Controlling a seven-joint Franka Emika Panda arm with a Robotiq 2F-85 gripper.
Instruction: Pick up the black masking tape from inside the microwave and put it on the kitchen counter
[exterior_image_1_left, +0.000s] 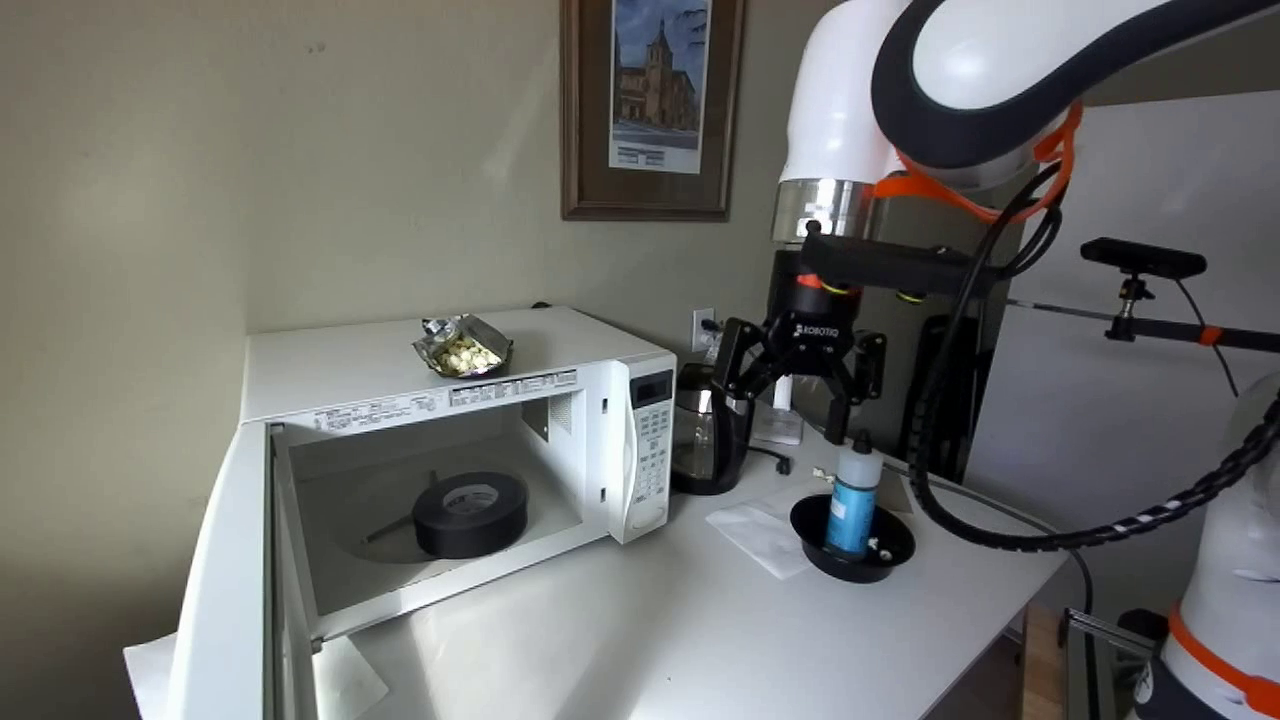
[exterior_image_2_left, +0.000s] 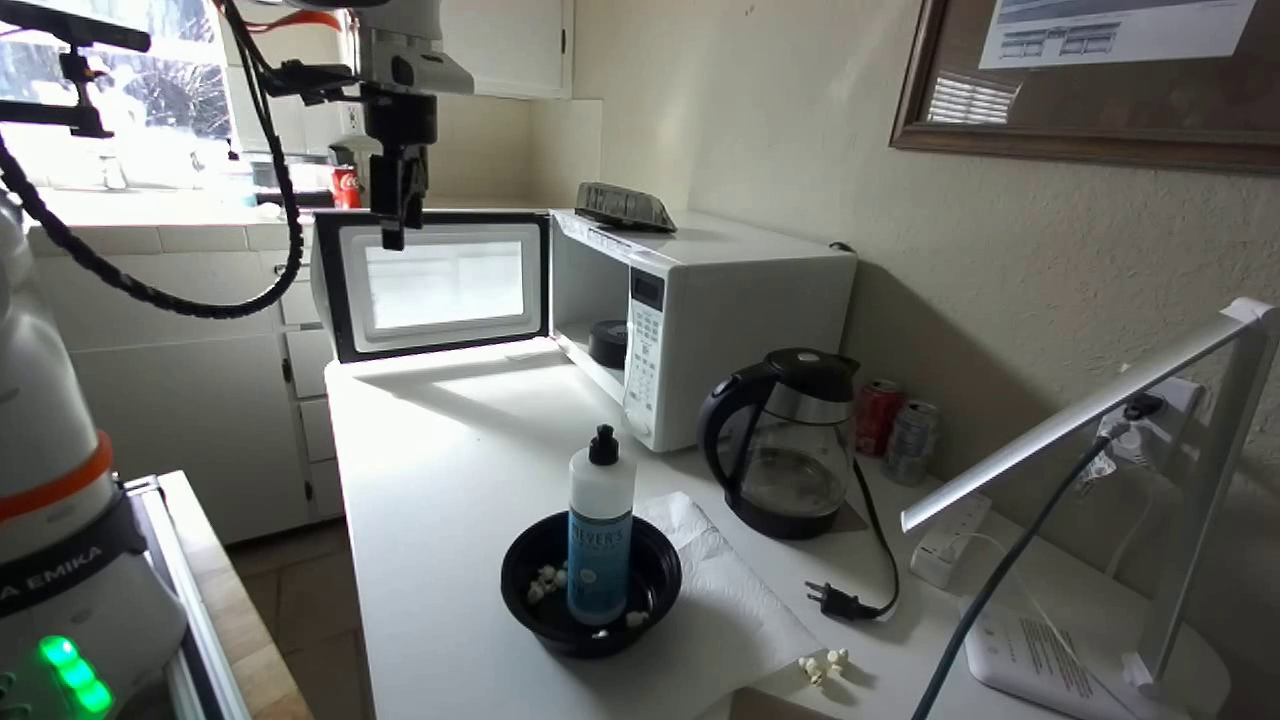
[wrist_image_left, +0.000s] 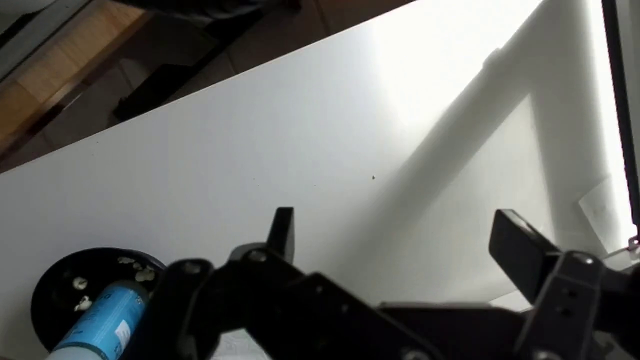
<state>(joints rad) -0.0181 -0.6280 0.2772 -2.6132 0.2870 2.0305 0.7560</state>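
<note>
The black masking tape (exterior_image_1_left: 472, 536) lies flat inside the white microwave (exterior_image_1_left: 650, 460), on its floor. In an exterior view the tape (exterior_image_2_left: 607, 343) is partly hidden by the microwave's (exterior_image_2_left: 750, 340) front. The microwave door (exterior_image_2_left: 440, 285) stands wide open. The kitchen counter (exterior_image_1_left: 620, 630) extends in front of the microwave and fills much of the wrist view (wrist_image_left: 225, 150). My gripper (exterior_image_1_left: 785, 405) is open and empty, high above the counter and outside the microwave. Its two fingers (wrist_image_left: 392, 225) are far apart in the wrist view, with only counter between them. The tape is out of the wrist view.
A black dish (exterior_image_2_left: 520, 600) holds a blue-labelled bottle (exterior_image_2_left: 600, 560) and popcorn. A glass kettle (exterior_image_2_left: 790, 450) stands beside the microwave. An opened popcorn bag (exterior_image_1_left: 465, 345) sits on the microwave. A paper towel (exterior_image_2_left: 740, 600) and a lamp (exterior_image_2_left: 1080, 420) are on the counter.
</note>
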